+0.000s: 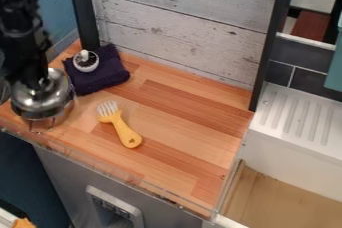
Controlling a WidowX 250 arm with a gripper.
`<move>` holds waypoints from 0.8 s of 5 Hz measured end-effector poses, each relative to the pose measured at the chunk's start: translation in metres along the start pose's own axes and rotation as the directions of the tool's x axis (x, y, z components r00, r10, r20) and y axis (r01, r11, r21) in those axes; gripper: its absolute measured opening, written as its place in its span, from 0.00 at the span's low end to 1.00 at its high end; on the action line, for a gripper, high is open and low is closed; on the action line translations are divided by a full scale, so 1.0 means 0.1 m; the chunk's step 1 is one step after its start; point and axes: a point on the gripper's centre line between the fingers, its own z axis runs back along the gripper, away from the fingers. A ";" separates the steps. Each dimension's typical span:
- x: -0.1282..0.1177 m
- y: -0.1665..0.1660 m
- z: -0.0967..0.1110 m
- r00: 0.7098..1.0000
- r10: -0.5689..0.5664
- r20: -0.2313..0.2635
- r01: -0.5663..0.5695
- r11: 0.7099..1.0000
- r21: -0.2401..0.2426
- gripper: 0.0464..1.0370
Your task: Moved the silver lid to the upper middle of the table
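At the left edge of the wooden table, the black gripper hangs down right over the silver lid, at the lid's top where the knob would be. The round, shiny lid rests on or just above a silver pot or stand with thin wire-like handles; I cannot tell whether the two touch. The arm covers the upper left part of the lid, and how the gripper meets it is hidden.
A dark purple folded cloth holds a small white cup-like object near the back left. A yellow-handled fork lies mid-table. Behind stands a wood-plank wall; a white sink adjoins the right edge.
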 end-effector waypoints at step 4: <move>-0.95 -0.76 0.60 0.950 -0.310 -0.037 0.303 0.944 -0.134 0.24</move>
